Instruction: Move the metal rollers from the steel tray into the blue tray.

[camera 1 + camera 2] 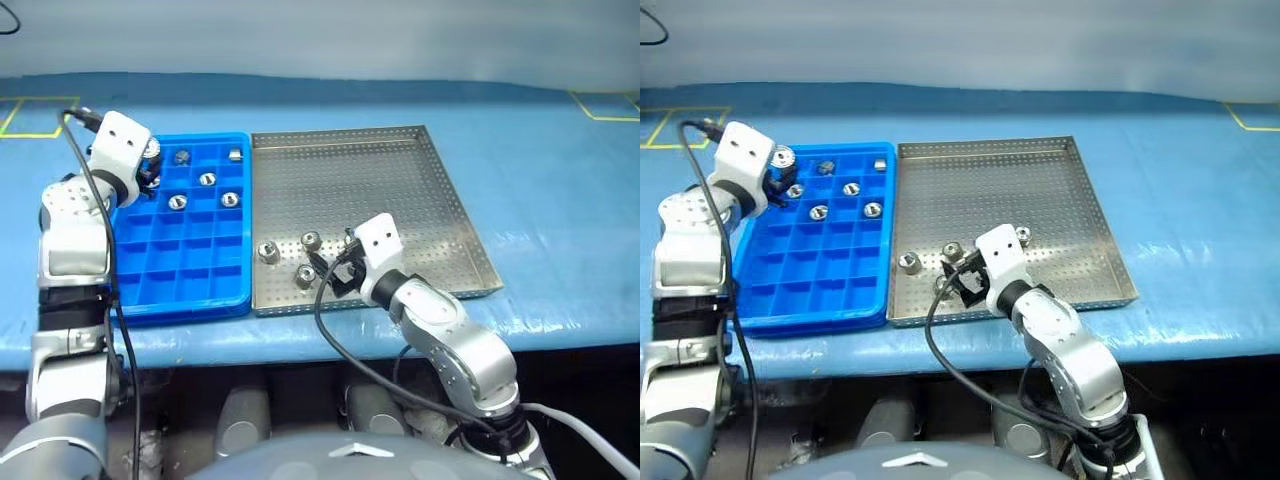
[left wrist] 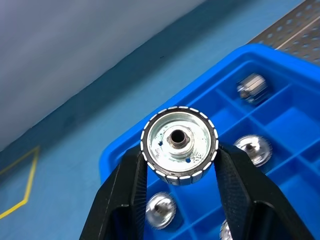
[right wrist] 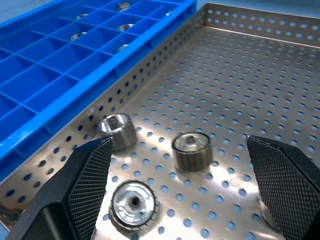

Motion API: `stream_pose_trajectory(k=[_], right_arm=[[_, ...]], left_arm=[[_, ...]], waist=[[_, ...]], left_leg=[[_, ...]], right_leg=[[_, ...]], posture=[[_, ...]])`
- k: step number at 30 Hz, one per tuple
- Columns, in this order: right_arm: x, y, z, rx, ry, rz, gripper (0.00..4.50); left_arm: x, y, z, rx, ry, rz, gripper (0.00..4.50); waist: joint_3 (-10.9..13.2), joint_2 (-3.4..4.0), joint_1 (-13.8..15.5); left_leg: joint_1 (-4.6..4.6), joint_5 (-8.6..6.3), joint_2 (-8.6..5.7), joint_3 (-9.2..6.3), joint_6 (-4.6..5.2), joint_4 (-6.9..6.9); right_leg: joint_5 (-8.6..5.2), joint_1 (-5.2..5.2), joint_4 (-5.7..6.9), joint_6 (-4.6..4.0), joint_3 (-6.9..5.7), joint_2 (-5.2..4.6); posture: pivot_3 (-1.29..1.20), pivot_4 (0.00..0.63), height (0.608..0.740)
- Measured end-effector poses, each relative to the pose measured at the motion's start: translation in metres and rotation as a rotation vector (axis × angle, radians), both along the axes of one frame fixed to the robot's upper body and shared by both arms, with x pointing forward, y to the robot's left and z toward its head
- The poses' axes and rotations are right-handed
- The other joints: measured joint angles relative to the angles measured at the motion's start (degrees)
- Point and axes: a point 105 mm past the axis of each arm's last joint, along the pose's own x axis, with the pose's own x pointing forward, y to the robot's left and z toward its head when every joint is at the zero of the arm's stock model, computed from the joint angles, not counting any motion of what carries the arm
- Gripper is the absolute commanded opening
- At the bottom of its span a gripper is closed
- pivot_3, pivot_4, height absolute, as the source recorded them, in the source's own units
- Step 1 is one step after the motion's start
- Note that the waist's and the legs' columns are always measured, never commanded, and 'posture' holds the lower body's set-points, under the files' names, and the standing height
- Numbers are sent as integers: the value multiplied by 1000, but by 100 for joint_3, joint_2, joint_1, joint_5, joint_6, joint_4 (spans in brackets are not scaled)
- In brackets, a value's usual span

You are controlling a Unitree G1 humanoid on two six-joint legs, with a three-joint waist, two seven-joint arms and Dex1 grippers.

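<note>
A table (image 1: 560, 190) covered in blue, marked with yellow tape lines at its far corners, is being used as the work surface. At the left, one metal roller (image 2: 179, 145) is being grasped between the two black fingers (image 2: 125, 200) of the left gripper (image 1: 150, 165), which is being held above the far left corner of the blue tray (image 1: 180, 285). Several other rollers (image 1: 207, 180) are being kept in separate far compartments of that tray; the near compartments are bare. Just beside it, touching on the right, the steel tray (image 1: 400, 170) is lying. Three rollers (image 3: 192, 149) are resting near its front left part, close together. Over them the right gripper (image 3: 182, 187) is being held with its fingers (image 3: 87, 185) spread wide, released, nothing being gripped.
</note>
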Motion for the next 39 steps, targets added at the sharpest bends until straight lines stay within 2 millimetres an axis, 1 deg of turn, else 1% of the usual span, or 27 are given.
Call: stream_pose_trajectory(k=[2,4,6,8,12,14,17,19,21,22,23,27,29,30,31,32,35,36,37,39], right_arm=[[1,6,-1,1,-2,30,4500],[0,12,-3,-1,-1,60,4500],[-1,15,-6,-5,4,77,4500],[-1,16,-8,-12,4,89,4500],[-3,15,-12,-18,14,88,4500],[-4,14,-15,-21,23,83,4500],[-5,11,-19,-25,37,70,4500],[-6,10,-20,-26,39,68,4500],[-5,9,-20,-26,39,65,4500],[-5,9,-19,-25,38,64,4500],[-5,9,-19,-25,38,62,4500],[-5,9,-19,-23,36,61,4500],[-4,8,-17,-21,31,57,4500],[-4,7,-16,-18,25,51,4500],[-5,5,-14,-15,19,41,4500],[-5,3,-11,-11,12,35,4500],[-6,0,-7,-6,-4,24,4500],[-7,-5,-6,-4,-4,5,4500],[-8,-8,-8,-9,4,-8,4500],[-9,-15,-10,-15,14,-37,4500]], left_arm=[[-8,-4,-13,-30,14,29,1722],[-17,-8,-32,-65,48,66,1722],[-24,-10,-45,-94,78,91,1722],[-30,-8,-55,-96,102,123,1722],[-36,-7,-63,-110,107,184,1722],[-39,-1,-62,-108,101,225,1722],[-43,3,-60,-101,89,257,1722],[-46,6,-64,-101,103,281,1722],[-49,10,-67,-106,114,309,2460],[-50,12,-67,-113,118,318,2670],[-51,13,-68,-120,124,323,3043],[-51,11,-67,-142,122,323,4366],[-49,8,-65,-158,115,303,4366],[-45,0,-63,-184,117,259,4366],[-39,-14,-59,-223,114,187,4366],[-31,-31,-50,-263,104,92,4366],[-18,-78,-19,-300,64,-185,4366],[-14,-99,-6,-298,70,-318,4366],[-13,-116,7,-290,67,-428,4366],[-9,-144,29,-258,78,-611,4366]], waist=[[-1,-1,104],[-2,-4,133],[-4,-7,141],[-4,-7,122],[-4,-8,102],[-4,-7,94],[-4,-7,93],[-4,-7,88],[-4,-8,89],[-4,-8,89],[-4,-7,90],[-4,-7,94],[-4,-8,98],[-4,-9,103],[-3,-11,117],[-4,-13,126],[-4,-13,74],[-3,-14,58],[-4,-14,42],[-3,-11,13]], left_leg=[[-2,2,-1,0,-4,4],[-2,4,-1,0,-6,5],[-1,5,1,-1,-8,5],[2,6,3,-1,-10,3],[3,8,4,-4,-13,2],[4,8,4,-4,-13,2],[4,8,4,-3,-13,1],[4,8,4,-3,-13,1],[5,8,4,-3,-13,0],[5,8,4,-3,-13,0],[5,8,4,-3,-14,0],[5,8,3,-3,-14,0],[4,9,2,-3,-15,1],[2,10,2,-3,-17,1],[-2,13,1,-8,-21,2],[-4,15,0,-11,-25,3],[-2,15,1,-6,-26,0],[-5,15,2,-8,-26,-1],[-2,15,2,-9,-26,-5],[-4,15,1,-9,-25,-9]], right_leg=[[9,0,-1,-14,-2,-1],[11,1,-1,-15,-2,-2],[12,1,-1,-15,-3,0],[11,0,0,-15,-4,3],[10,0,3,-13,-5,4],[9,0,3,-12,-5,3],[8,0,3,-9,-5,2],[5,0,3,-5,-5,2],[1,0,3,2,-5,3],[1,-1,3,2,-6,3],[1,0,3,2,-6,3],[0,1,2,2,-6,0],[0,1,2,2,-6,0],[0,1,1,2,-6,0],[0,0,0,2,-12,-2],[1,1,-4,3,-15,-2],[5,3,-10,4,-11,-1],[5,0,-11,4,-12,1],[5,1,-13,3,-12,2],[4,0,-15,3,-13,3]], posture=[[105,150,740],[107,150,740],[101,150,740],[97,150,740],[86,150,740],[86,150,740],[86,150,740],[86,150,740],[86,150,740],[86,150,740],[77,150,740],[64,150,740],[54,150,740],[50,150,740],[43,150,740],[38,150,740],[24,150,740],[18,150,740],[15,150,740],[-2,150,740]])
